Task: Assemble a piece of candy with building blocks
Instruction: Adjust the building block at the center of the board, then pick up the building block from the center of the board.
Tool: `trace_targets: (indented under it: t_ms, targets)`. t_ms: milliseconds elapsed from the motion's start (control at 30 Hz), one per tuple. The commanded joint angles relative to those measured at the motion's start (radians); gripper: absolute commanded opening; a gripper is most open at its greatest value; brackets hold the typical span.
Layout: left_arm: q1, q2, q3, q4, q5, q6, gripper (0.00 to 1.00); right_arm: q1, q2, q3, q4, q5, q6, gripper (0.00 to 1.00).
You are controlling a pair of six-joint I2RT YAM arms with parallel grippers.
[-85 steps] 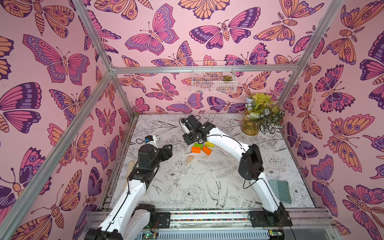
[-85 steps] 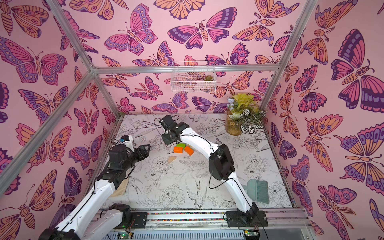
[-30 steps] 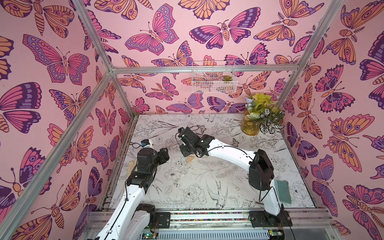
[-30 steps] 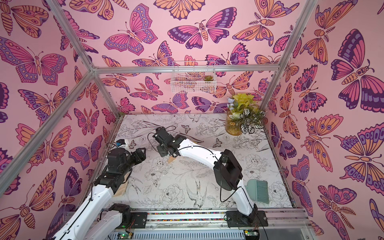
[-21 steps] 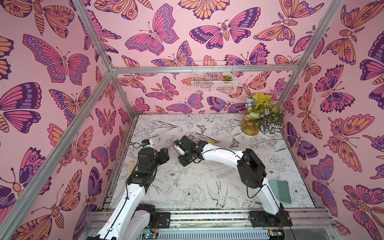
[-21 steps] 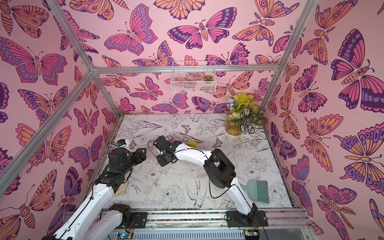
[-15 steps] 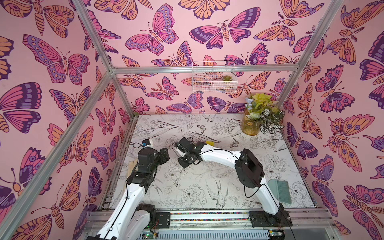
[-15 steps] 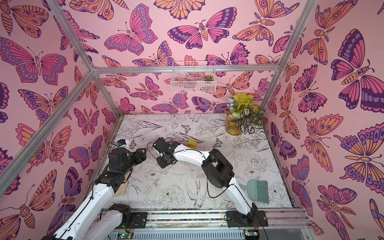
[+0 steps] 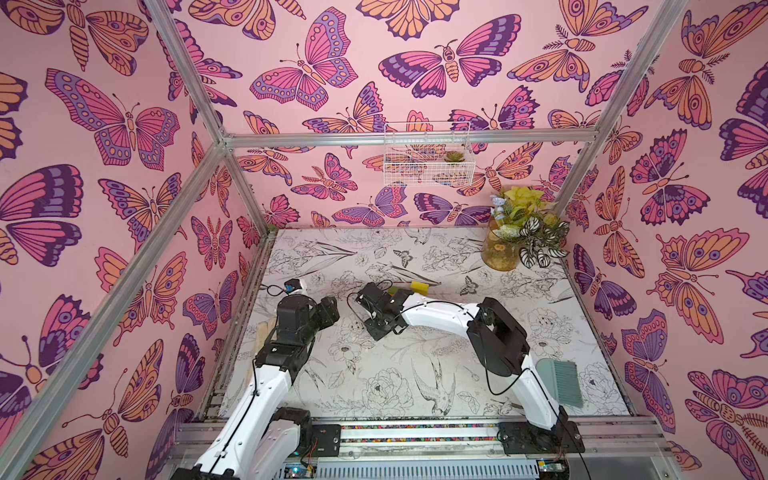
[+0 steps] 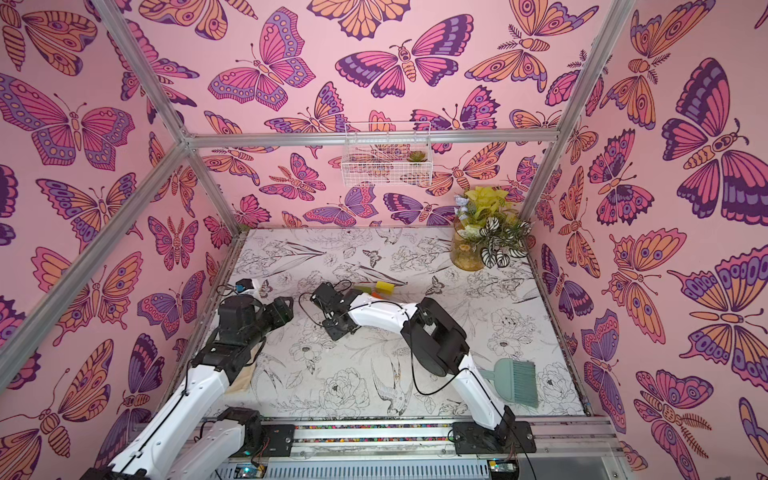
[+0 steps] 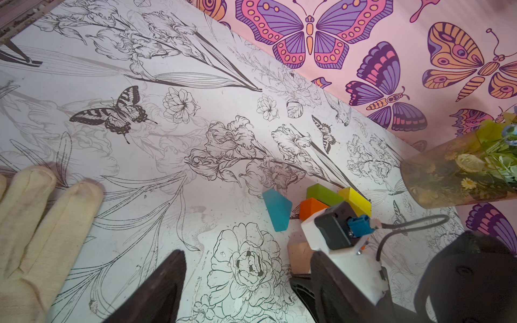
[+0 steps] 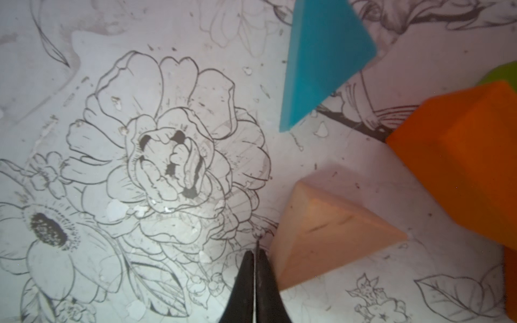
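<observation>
Partway: green rectangular wooden brick (image 11: pixel 321 193), yellow brick (image 11: pixel 355 201) and orange brick (image 11: pixel 310 208) sit clustered on the floral-print tabletop (image 11: pixel 156 179), teal triangular wedge (image 12: pixel 321 56) near but apart, plain tan wooden wedge (image 12: pixel 330 237) loose just beside the right gripper (image 12: pixel 254 253), its tips clenched on nothing – left gripper (image 11: pixel 247 253) spread and empty – both ends not yet joined.

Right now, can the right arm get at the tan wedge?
Probably yes. The right tool, jaws shut, sits close beside the tan wedge with nothing between them. The orange block lies on the wedge's far side, clear of the approach. It would have to open to grasp.
</observation>
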Motion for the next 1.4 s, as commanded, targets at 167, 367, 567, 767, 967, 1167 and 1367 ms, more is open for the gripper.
trace_targets:
  t_ms: [167,367,567,767,967,1167,1367]
  targets:
    - [0.005,-0.003,0.002,-0.009,-0.005,0.001,0.74,-0.012,-0.160,-0.048,-0.023,0.035,-0.013,0.08]
    - [0.005,-0.007,-0.002,-0.009,-0.007,0.000,0.74,-0.012,-0.208,-0.005,-0.023,0.003,-0.012,0.28]
    - [0.004,-0.009,-0.004,-0.008,-0.007,0.000,0.74,-0.015,-0.140,0.080,-0.097,0.080,0.056,0.51]
    - [0.005,-0.003,-0.002,-0.009,-0.006,0.005,0.74,-0.018,-0.066,0.116,-0.129,0.057,0.111,0.52]
    - [0.005,-0.003,-0.001,-0.010,0.000,0.006,0.74,-0.035,-0.007,0.146,-0.141,0.058,0.137,0.52]
    - [0.005,-0.012,-0.004,-0.010,-0.005,0.002,0.74,-0.043,0.039,0.183,-0.145,0.056,0.139,0.53]
    - [0.005,-0.016,-0.008,-0.011,-0.009,0.004,0.75,-0.050,0.073,0.202,-0.134,0.031,0.147,0.53]
